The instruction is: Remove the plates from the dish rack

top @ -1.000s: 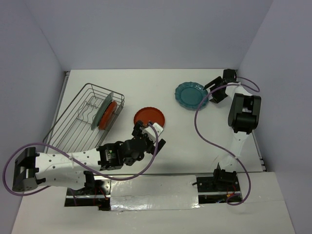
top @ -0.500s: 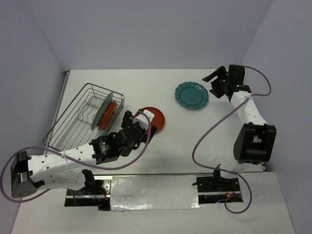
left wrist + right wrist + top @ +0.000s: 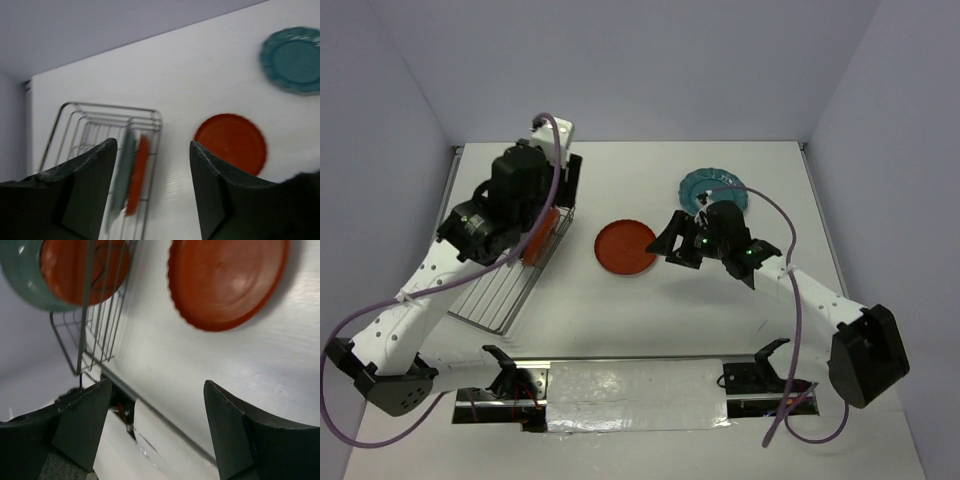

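Observation:
The dish rack (image 3: pixel 485 292) stands at the left, mostly hidden under my raised left arm. It holds the grey-teal plate (image 3: pixel 122 175) and a red-orange plate (image 3: pixel 138 172) upright, side by side. A second red-orange plate (image 3: pixel 627 246) lies flat on the table. The teal scalloped plate (image 3: pixel 705 184) lies further right, partly hidden by my right arm. My left gripper (image 3: pixel 152 195) is open and empty, high above the rack's right edge. My right gripper (image 3: pixel 672 243) is open and empty, just right of the flat red-orange plate (image 3: pixel 227 282).
The rack's wire wall (image 3: pixel 100 330) shows in the right wrist view with both plates behind it. The arm bases and a silver strip (image 3: pixel 635 395) run along the near edge. Grey walls close the table on three sides.
My left arm has left the flat red-orange plate and risen up over the rack. My right arm has swung from the far right in to the middle, beside that plate.

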You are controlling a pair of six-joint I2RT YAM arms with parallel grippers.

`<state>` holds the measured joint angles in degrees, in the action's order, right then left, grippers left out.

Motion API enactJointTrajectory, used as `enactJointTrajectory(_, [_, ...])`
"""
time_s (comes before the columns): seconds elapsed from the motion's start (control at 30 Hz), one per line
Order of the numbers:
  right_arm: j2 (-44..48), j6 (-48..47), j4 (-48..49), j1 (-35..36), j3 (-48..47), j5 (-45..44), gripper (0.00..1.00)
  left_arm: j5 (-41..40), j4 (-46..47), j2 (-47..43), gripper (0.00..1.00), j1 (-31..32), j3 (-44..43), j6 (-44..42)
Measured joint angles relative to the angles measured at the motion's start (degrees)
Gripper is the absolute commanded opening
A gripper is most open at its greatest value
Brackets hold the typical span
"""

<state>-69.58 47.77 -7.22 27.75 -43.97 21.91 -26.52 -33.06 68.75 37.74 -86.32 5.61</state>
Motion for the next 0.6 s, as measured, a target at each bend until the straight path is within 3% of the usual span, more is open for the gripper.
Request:
enactJointTrajectory(0.1, [4.42, -0.02, 1.38, 2.36, 1.27, -0.07, 0.81, 0.92, -6.34, 0.11, 0.60, -8.11, -0.85, -0.98])
enactJointTrajectory(0.17, [6.75, 0.00, 2.64, 2.43, 1.29, -0.22, 0.81, 2.29, -9.81, -0.39, 0.64, -12.22, 0.52, -1.42])
enactJointTrajectory(0.2, [7.76, 0.00, 3.61, 2.43, 1.33, -0.26, 0.81, 3.21, -11.34, -0.85, 0.71, -13.60, 1.57, -1.86])
enactJointTrajectory(0.33, [8.96, -0.02, 6.25, 2.38, 1.40, -0.20, 0.81, 7.69, -16.26, -1.55, 0.68, -17.64, 4.02, -3.19])
enactJointTrajectory(0.6, [5.14, 0.00, 7.61, 2.38, 2.03, 2.14, 0.80, 13.46, -17.44, 0.20, 0.68, -22.84, 5.81, -5.66])
